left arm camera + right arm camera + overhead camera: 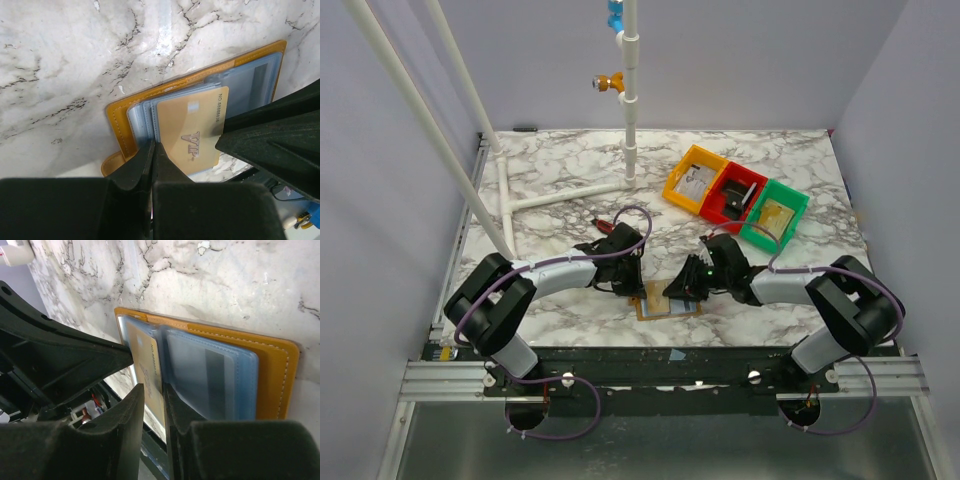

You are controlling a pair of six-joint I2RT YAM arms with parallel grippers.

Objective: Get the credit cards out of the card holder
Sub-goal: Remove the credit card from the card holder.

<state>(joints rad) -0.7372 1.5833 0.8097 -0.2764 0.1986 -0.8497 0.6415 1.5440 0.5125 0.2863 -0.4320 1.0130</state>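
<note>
The card holder [650, 305] [120, 125] [280, 370], a mustard-brown wallet, lies open by the table's front edge, its blue-grey sleeves up. A tan credit card [192, 130] [149, 365] marked VIP sticks halfway out of the sleeves. Another card with a dark stripe [220, 375] sits inside a sleeve. My left gripper [628, 272] [154, 147] is shut with nothing between its fingers, and its tip presses on the wallet's left part. My right gripper [692, 288] [152, 392] straddles the tan card's free edge. The card lies against one finger, with a gap to the other.
Orange [693, 180], red [735, 195] and green [772, 215] bins stand in a row at the back right. A white pipe frame [630, 100] rises at the back middle. A small red tool [603, 222] lies behind my left gripper. The table's front edge runs right beside the wallet.
</note>
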